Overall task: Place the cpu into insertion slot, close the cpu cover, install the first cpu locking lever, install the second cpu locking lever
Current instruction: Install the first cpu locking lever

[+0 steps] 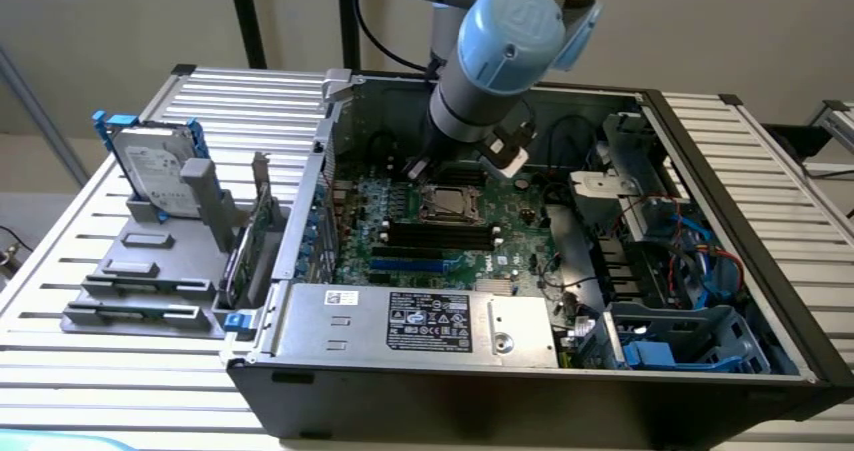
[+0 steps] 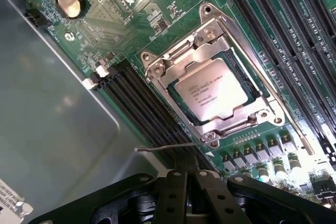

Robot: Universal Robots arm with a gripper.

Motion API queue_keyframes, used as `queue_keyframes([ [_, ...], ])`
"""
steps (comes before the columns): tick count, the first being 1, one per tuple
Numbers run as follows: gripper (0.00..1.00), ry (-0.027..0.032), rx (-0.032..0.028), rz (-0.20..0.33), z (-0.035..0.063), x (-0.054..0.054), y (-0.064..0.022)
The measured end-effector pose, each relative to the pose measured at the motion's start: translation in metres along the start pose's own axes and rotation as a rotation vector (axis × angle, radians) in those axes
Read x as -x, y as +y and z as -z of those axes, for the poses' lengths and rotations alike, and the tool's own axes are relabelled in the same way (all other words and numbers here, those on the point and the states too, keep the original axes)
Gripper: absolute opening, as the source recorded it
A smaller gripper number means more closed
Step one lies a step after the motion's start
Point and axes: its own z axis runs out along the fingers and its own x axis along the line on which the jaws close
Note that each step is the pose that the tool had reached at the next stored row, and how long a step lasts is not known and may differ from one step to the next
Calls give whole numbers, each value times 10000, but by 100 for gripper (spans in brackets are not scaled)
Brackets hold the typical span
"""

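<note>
Hand [image 2: 186, 182]: mine, fingers pressed together, nothing gripped.
Cpu [image 2: 209, 94]: seated in insertion slot [image 2: 245, 83] under the lowered cpu cover [image 2: 195, 51], straight ahead of my fingertips.
Locking lever [image 2: 168, 147]: thin rod, crosswise just beyond them.

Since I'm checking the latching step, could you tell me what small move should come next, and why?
Probably press the shut gripper onto the free locking lever: the cpu is seated, the cpu cover lies closed over it, yet this lever juts out unlatched.
</note>
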Motion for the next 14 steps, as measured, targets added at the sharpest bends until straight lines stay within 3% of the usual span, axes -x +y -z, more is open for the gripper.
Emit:
queue_keyframes([
  [14, 11, -25, 31, -4, -76, 17, 22],
])
